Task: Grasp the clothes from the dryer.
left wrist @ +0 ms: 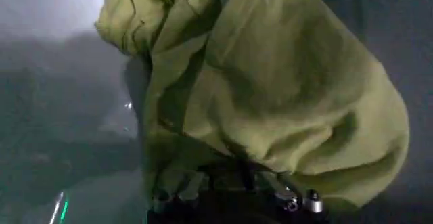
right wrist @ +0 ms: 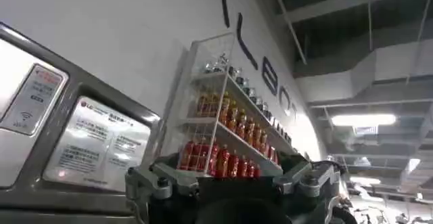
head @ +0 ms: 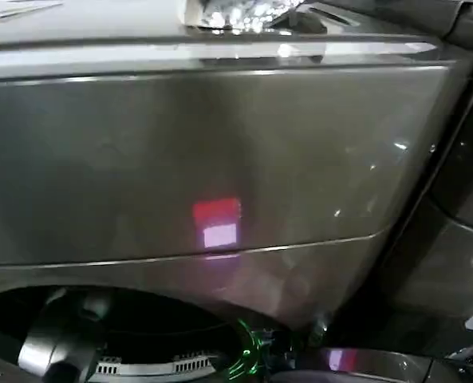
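The clothes (left wrist: 284,90) are a yellow-green wad of soft fabric close in front of the left wrist camera. They drape over my left gripper (left wrist: 226,172), which is shut on their lower folds, with its fingertips buried in the cloth. Behind them lies the grey inside of the drum. In the head view the dryer (head: 220,159) is a dark bronze-grey front with a red light (head: 216,219). My left arm (head: 57,343) reaches into its round opening (head: 156,327) at the bottom. My right gripper (right wrist: 233,195) is held off to the side, pointing up at a wall.
In the right wrist view a grey machine panel with printed labels (right wrist: 95,144) stands beside a clear shelf of red bottles (right wrist: 223,137) on a white wall. A second dark machine (head: 459,239) adjoins the dryer on the right. A crinkled shiny object (head: 236,12) lies on the dryer's top.
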Controlling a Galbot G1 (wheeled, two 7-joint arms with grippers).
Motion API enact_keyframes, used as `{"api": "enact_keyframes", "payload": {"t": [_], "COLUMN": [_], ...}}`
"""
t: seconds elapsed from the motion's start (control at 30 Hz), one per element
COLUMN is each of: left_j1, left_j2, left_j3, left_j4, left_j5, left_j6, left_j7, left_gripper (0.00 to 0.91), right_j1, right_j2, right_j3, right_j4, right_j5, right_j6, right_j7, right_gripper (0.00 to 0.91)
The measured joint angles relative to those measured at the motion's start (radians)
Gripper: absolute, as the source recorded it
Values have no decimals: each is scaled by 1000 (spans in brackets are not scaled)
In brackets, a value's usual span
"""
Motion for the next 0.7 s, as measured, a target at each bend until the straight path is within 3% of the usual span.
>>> {"api": "enact_keyframes", "payload": {"t": [0.43, 0.7], "left_j1": [267, 429], "left_j2": [2, -32], "left_j3": [-148, -221], "left_j4": [-372, -572], "left_j5": [-446, -709], "left_j6": [113, 93], "left_j7": [-285, -515], "left_gripper": [0, 0], "right_j1": [17, 32], "right_j2": [-1, -7], "right_j3": [-32, -57], "right_j4": [5, 4], "right_j5": [-6, -10], "right_j6": [11, 32], "right_j7": [0, 7], "right_gripper": [907, 907]}}
